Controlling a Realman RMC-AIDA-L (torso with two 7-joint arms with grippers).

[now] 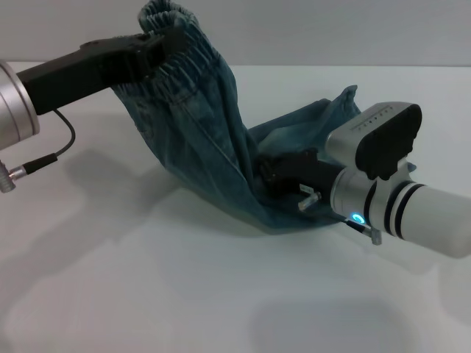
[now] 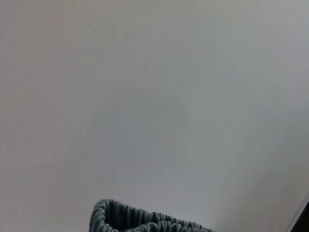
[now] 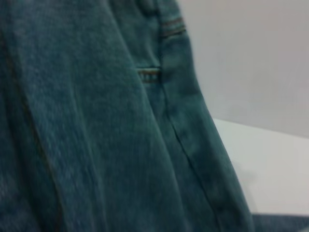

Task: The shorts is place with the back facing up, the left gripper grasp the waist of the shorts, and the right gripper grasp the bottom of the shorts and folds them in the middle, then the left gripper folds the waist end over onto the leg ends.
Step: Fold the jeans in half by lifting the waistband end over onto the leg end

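Observation:
The faded blue-green denim shorts (image 1: 199,140) hang stretched between both arms above the white table. My left gripper (image 1: 163,43) is shut on the ruffled elastic waist (image 1: 171,20), held high at the back left. My right gripper (image 1: 283,175) sits low at the right, pressed into the leg ends (image 1: 324,121), which lie bunched on the table; its fingers are buried in cloth. In the left wrist view only a piece of the gathered waistband (image 2: 140,221) shows. Denim with a pocket seam (image 3: 149,75) fills the right wrist view.
The white table (image 1: 147,279) spreads in front of and around the shorts. A black cable (image 1: 51,151) hangs from the left arm at the left edge.

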